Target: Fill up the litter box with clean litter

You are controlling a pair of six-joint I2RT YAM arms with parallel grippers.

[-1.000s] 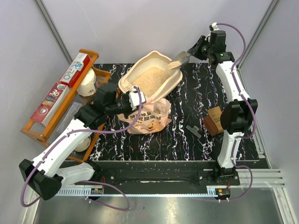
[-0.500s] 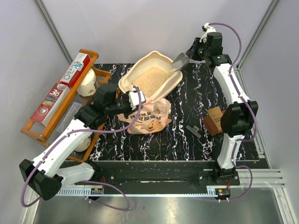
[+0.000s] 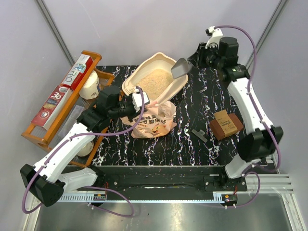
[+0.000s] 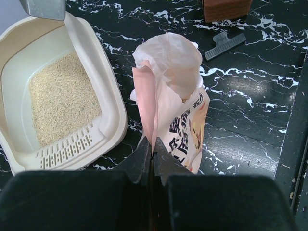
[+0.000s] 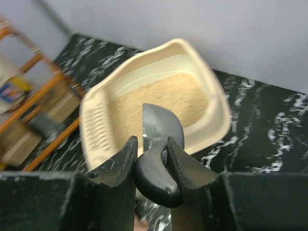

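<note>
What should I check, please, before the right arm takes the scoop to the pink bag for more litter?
1. The scoop is firmly held: ok, the right jaws are clamped on its handle.
2. The scoop is empty: ok, no litter shows in it from above.
3. The pink bag is steady: ok, it stands upright beside the litter box, with the left jaws shut on its edge.
4. The bag's mouth is wide enough for the scoop: cannot tell.
5. The box is filled enough: cannot tell, the litter covers the floor, but its depth is unclear.
</note>
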